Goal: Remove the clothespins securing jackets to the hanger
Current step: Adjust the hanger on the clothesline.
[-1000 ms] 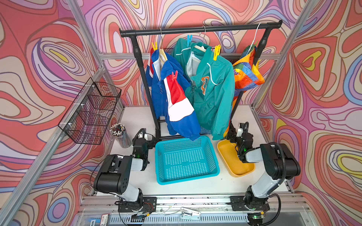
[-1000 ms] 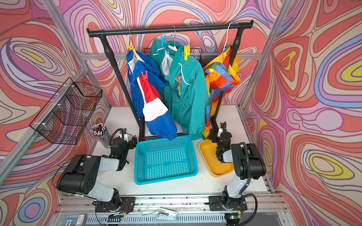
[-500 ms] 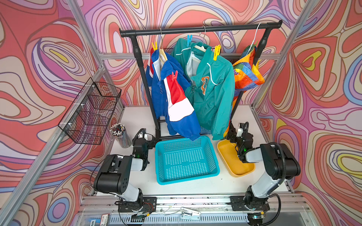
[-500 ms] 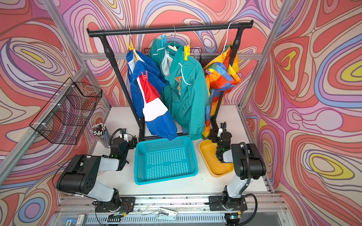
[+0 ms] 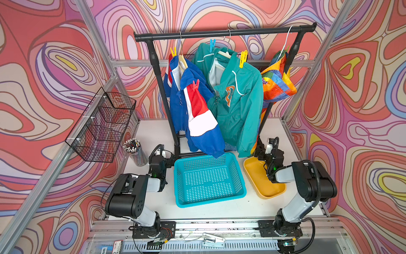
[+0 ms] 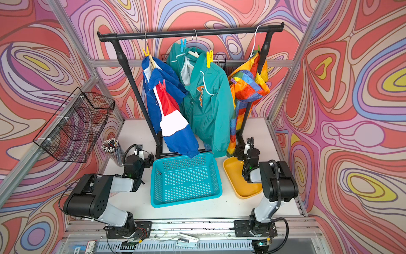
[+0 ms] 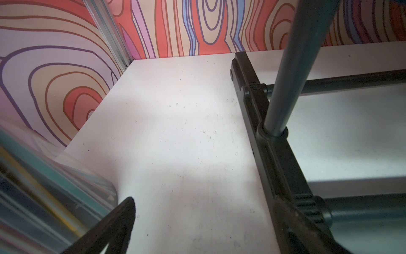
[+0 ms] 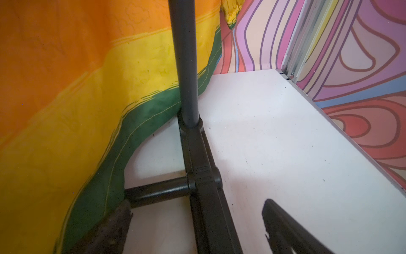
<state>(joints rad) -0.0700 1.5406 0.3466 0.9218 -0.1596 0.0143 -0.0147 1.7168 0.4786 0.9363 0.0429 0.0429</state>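
Three jackets hang on hangers from the black rack (image 5: 219, 34): blue with red and white bands (image 5: 197, 114), teal (image 5: 237, 103), and rainbow patchwork (image 5: 276, 83). Clothespins grip them: yellow (image 5: 173, 52) and red (image 5: 195, 85) on the blue jacket, blue (image 5: 212, 43) and yellow (image 5: 243, 58) on the teal one. My left gripper (image 5: 169, 161) rests low by the rack's left foot, open and empty (image 7: 208, 231). My right gripper (image 5: 260, 151) sits low at the right foot, open, its fingers astride the foot bar (image 8: 197, 220) beside the rainbow hem (image 8: 66, 110).
A teal perforated basket (image 5: 178, 180) lies on the table between the arms, with a yellow tray (image 5: 261, 189) to its right. A clear cup of pencils (image 5: 135, 151) stands by the left arm. A black wire basket (image 5: 103, 125) hangs on the left wall.
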